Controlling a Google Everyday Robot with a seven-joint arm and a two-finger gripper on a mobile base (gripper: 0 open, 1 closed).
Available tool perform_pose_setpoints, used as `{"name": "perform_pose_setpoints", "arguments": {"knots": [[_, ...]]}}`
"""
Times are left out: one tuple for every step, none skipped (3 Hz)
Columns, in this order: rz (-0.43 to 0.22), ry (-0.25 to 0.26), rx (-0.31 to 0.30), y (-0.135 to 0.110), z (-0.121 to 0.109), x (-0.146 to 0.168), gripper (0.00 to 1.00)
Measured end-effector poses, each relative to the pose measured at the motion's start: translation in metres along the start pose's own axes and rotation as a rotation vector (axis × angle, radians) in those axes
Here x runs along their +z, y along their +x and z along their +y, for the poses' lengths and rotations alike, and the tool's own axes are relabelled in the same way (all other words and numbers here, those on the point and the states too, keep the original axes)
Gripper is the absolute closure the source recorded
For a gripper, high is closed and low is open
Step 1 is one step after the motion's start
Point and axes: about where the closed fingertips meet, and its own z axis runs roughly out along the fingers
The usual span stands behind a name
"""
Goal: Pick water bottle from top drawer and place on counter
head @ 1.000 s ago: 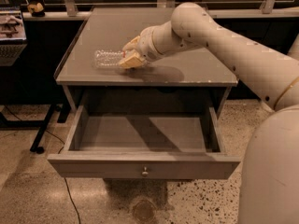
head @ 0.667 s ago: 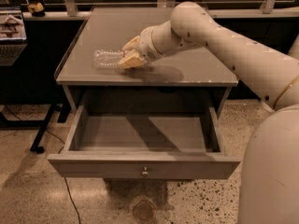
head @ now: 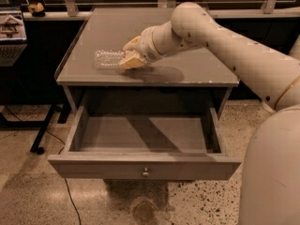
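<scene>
The water bottle lies on its side on the left part of the counter, clear and crinkled, its right end hidden in my gripper. My gripper reaches in from the right, low over the counter, and is opening around the bottle's right end. The bottle rests on the surface. The top drawer is pulled out fully below the counter. Its knob is at the centre of the front panel, and nothing shows inside it.
My arm crosses the counter's right half and my body fills the lower right. A black stand with a foot and a floor cable are left of the cabinet. A railing runs behind.
</scene>
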Motion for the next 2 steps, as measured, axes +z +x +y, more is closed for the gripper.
{"name": "perform_pose_setpoints", "arguments": {"knots": [[0.000, 0.000, 0.000, 0.0000, 0.0000, 0.0000, 0.08], [0.000, 0.000, 0.000, 0.0000, 0.0000, 0.0001, 0.00]]}}
